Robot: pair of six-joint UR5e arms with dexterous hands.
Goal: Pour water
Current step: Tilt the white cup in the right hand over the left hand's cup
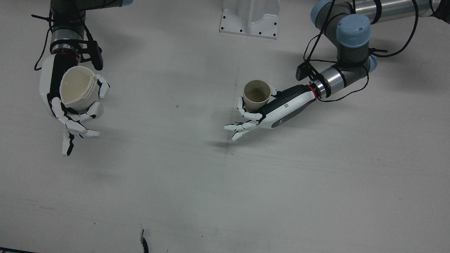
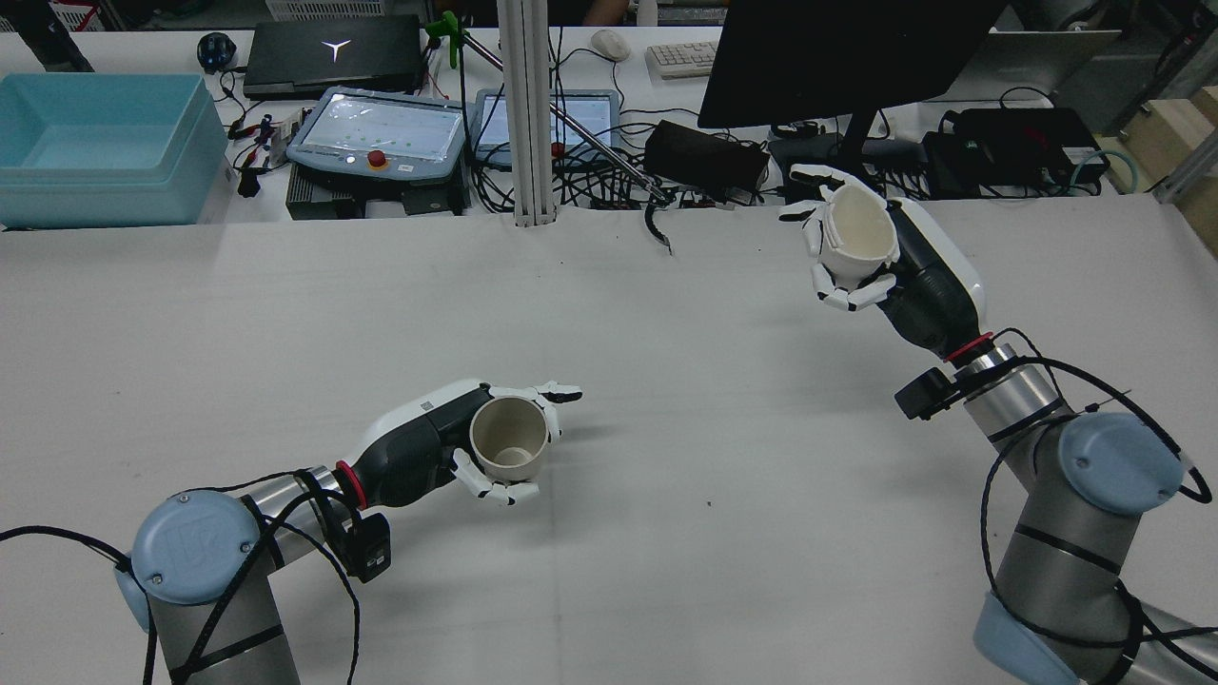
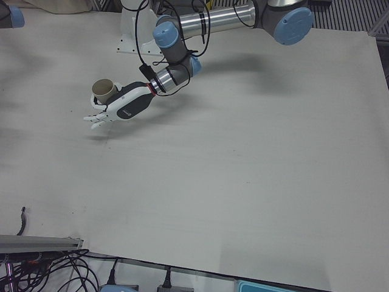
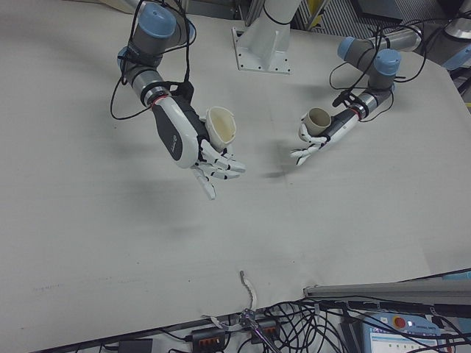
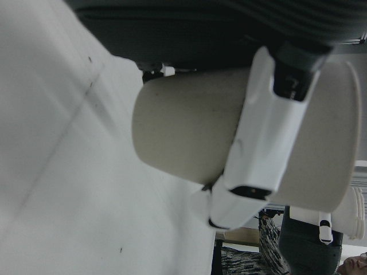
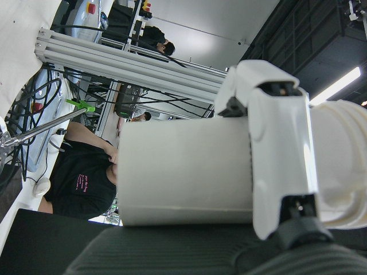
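Taking the white pedestal (image 1: 250, 19) at the table's (image 1: 225, 182) far edge as the mark, the left hand (image 1: 277, 109) sits low just in front of it and a little toward its own arm's side. Its fingers (image 1: 246, 114) are wrapped round a small beige paper cup (image 1: 256, 95), which stands upright with its mouth open to the ceiling. The right hand (image 1: 66, 102) is well off to the other side of the pedestal and raised clear of the table, fingers (image 2: 842, 295) closed on a stack of white paper cups (image 1: 78, 88) that is tipped slightly.

Both cups look light, thin-walled and easy to crush, so I'd judge a hold around the mid-wall, with gentle pressure, is the safe one. The rims would buckle.

The front view looks down into both mouths, and I cannot tell whether either holds water. The right hand view shows what that view does not: ridged, nested rims, so several cups are stacked. The left hand view shows one finger (image 5: 258, 143) lying across the beige cup's wall. The rear and right-front views show how high the right hand is above the table.
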